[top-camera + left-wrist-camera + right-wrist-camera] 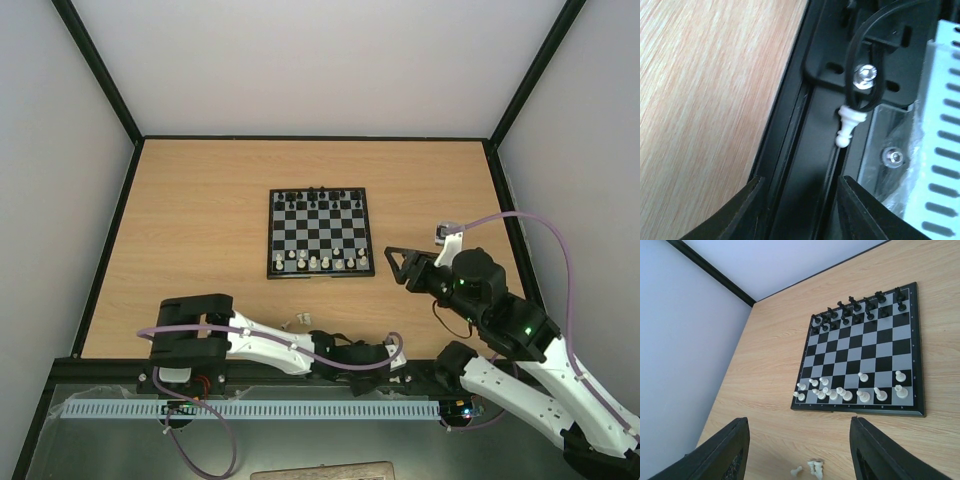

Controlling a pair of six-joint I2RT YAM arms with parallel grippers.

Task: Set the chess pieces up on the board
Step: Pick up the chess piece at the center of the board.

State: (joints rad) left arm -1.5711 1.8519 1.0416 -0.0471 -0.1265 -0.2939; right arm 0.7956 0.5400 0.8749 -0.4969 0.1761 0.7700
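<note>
The pale wooden tabletop (pixel 200 220) is closed in by white walls (pixel 60 150). At its near left edge the left tool (pixel 801 181) hangs spread and empty over the black rail (pixel 810 165), where one white pawn (pixel 846 126) lies fallen just ahead of it, long axis nearly along the rail, head toward the tool. In the middle the board (pixel 319 232) carries white chess pieces (pixel 847 392) on its near rows; some loose pieces (pixel 300 320) lie on the tabletop before it. The right tool (pixel 799 422), also spread and empty, faces the board, with those loose pieces off to its left.
</note>
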